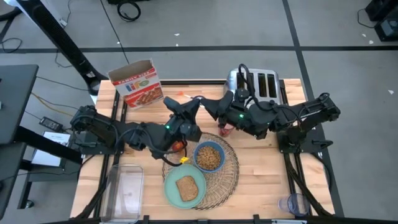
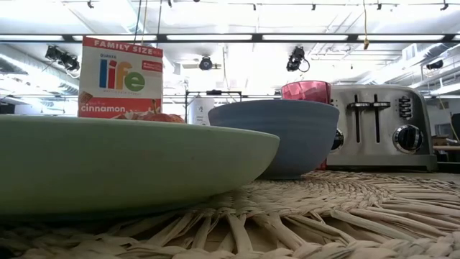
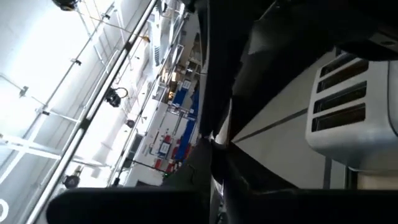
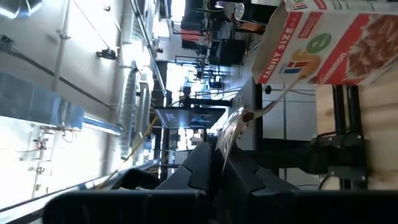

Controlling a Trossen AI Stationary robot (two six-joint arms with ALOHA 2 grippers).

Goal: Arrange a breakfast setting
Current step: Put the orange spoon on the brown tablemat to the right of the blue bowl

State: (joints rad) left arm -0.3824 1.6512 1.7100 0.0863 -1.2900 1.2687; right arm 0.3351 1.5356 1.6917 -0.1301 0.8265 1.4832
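The woven placemat (image 1: pixel 225 177) lies at the table's near middle. On it stand the blue bowl (image 1: pixel 209 156), filled with cereal, and the mint-green plate (image 1: pixel 174 194) with the toast slice (image 1: pixel 186 188). The pink cup (image 1: pixel 226 129) stands behind the bowl, under my right arm. The red apple (image 1: pixel 178 147) shows partly under my left arm. My right gripper (image 1: pixel 206 104) is shut on the spoon (image 1: pixel 194 98) over the table's far middle. My left gripper (image 1: pixel 188 107) is close beside it on the left. The low view shows the plate (image 2: pixel 108 158), bowl (image 2: pixel 277 137) and cup (image 2: pixel 305 91), but no gripper. My right gripper (image 4: pixel 217 152) pinches the spoon's shiny metal end (image 4: pixel 226 135) between its fingertips. The fingers come level from the table's right side. The rest of the spoon sticks out past the fingertips toward the cereal box, above the table.
An open cereal box (image 1: pixel 135 84) stands at the far left and a chrome toaster (image 1: pixel 260 84) at the far right. A clear plastic bin (image 1: pixel 124 190) sits at the near left edge. A small clear cup (image 1: pixel 297 204) stands at the near right corner.
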